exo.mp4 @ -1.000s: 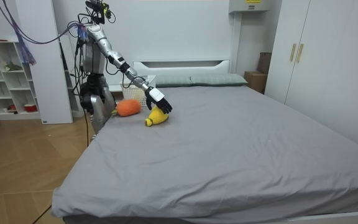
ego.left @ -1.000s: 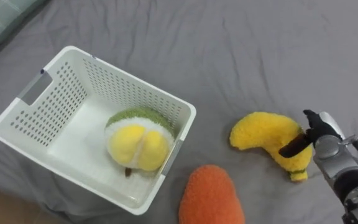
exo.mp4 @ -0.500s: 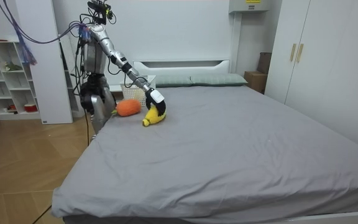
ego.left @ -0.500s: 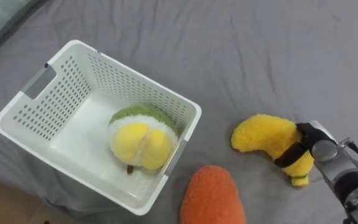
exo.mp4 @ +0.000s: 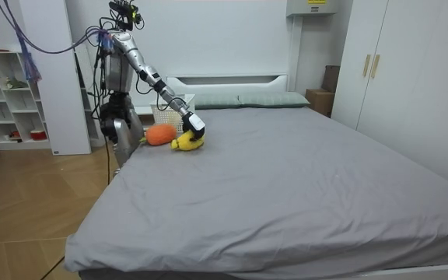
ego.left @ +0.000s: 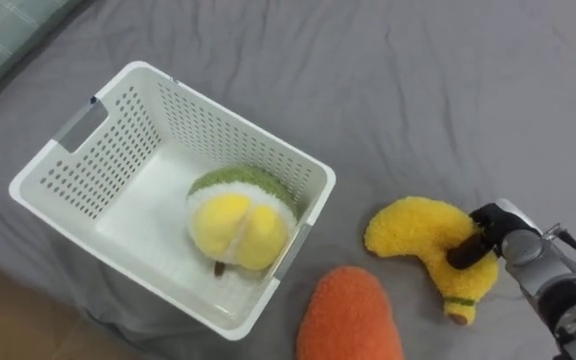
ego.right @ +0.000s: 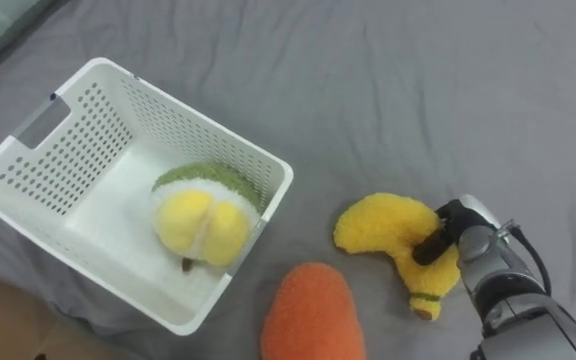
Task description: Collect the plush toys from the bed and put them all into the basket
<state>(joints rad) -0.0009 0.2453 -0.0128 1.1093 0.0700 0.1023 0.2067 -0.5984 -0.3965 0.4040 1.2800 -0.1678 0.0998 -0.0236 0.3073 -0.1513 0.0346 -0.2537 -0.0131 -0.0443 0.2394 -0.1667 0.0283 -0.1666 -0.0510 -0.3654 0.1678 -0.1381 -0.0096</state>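
The right robot hand [ego.left: 500, 236] clasps the plush banana [ego.left: 413, 235], stem end pointing toward the robot.

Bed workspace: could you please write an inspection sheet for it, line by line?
Surface: grey bed sheet, wrinkled.
Job's things: white basket holding a yellow-green plush toy; yellow banana plush and orange plush toy outside it, on the sheet.
Clutter: nothing seen.
Hands: right hand curled round the yellow banana plush.
Cables: hanging beside the robot and along its right arm.
Surroundings: white shelf unit, wardrobe, wooden floor.
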